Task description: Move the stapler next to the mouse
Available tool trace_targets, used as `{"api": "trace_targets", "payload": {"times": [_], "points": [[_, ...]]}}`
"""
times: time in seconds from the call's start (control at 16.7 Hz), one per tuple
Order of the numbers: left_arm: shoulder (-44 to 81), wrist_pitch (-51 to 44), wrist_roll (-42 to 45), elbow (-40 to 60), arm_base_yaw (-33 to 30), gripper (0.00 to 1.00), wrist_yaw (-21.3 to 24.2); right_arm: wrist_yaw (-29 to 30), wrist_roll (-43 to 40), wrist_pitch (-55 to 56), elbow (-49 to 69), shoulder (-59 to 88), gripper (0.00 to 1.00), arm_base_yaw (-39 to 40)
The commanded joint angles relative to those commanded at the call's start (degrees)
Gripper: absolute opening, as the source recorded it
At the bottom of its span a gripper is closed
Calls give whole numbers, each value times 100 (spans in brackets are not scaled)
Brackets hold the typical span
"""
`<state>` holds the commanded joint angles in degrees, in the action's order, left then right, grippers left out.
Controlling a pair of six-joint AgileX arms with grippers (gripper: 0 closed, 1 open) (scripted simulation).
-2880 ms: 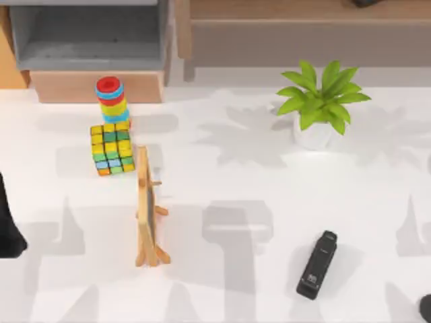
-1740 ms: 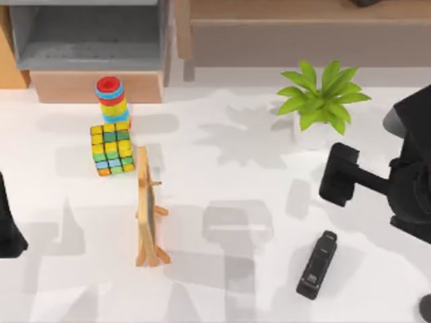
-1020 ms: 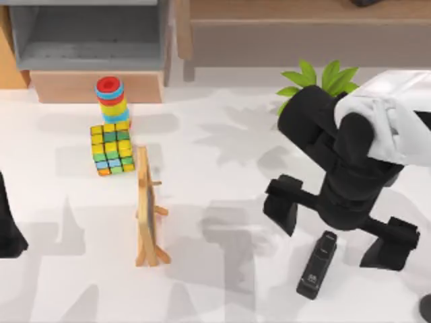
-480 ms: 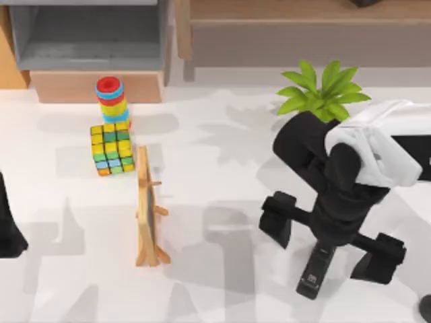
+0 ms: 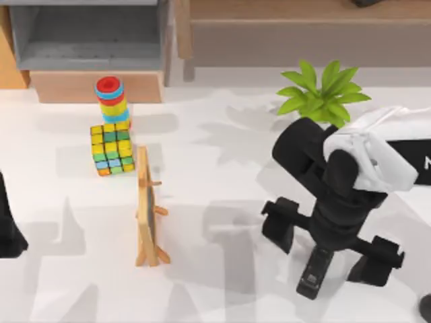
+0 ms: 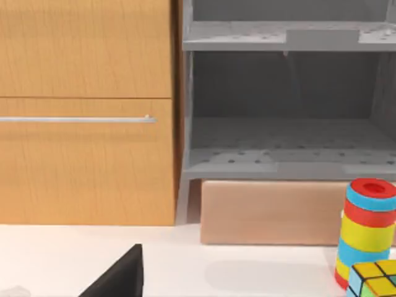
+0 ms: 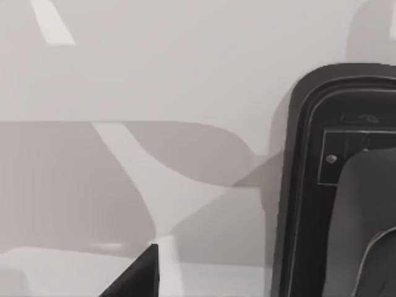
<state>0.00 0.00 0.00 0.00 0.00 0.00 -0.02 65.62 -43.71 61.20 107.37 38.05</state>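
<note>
While the right gripper (image 5: 332, 237) hangs over the stapler (image 5: 316, 271), you've got nothing lifted yet, so the task is at its very start as far as you can judge. Stapler lies flat on the table (image 5: 222, 182), lower right in the top view, its far end tucked under the arm's wrist, near end w/ the white label poking out toward the front edge. Fingers are spread wide: one black finger (image 5: 279, 223) sits left of the stapler, the other to its right, both well apart from the body. No contact you can confirm from above. Right wrist view shows the stapler's black top (image 7: 334, 185) close up w/ bare table beside it, which fits a gripper low over the thing but not yet pinching.

What's left, by my read: come down the rest of the way, close on the stapler across its narrow sides, lift, carry, set down beside the mouse. Where the mouse is, you can't tell. A small dark shape (image 5: 425, 308) sits at the top view's lower right edge, too cut off to name, so don't bank on it.

Left arm (image 5: 8, 222) is parked at the table's left edge; can't tell its finger state.

Other stuff stays clear of the work: colour cube (image 5: 112, 147), ring stack (image 5: 110, 98), small easel (image 5: 147, 208), potted plant (image 5: 320, 95).
</note>
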Motion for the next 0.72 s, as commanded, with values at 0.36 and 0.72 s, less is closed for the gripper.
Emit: {"api": "trace_targets", "payload": {"times": [0.36, 0.72], "points": [[0, 0, 0, 0, 0, 100, 0, 0, 0, 0, 0, 0, 32, 0], [0, 0, 0, 0, 0, 100, 0, 0, 0, 0, 0, 0, 0, 0]]}}
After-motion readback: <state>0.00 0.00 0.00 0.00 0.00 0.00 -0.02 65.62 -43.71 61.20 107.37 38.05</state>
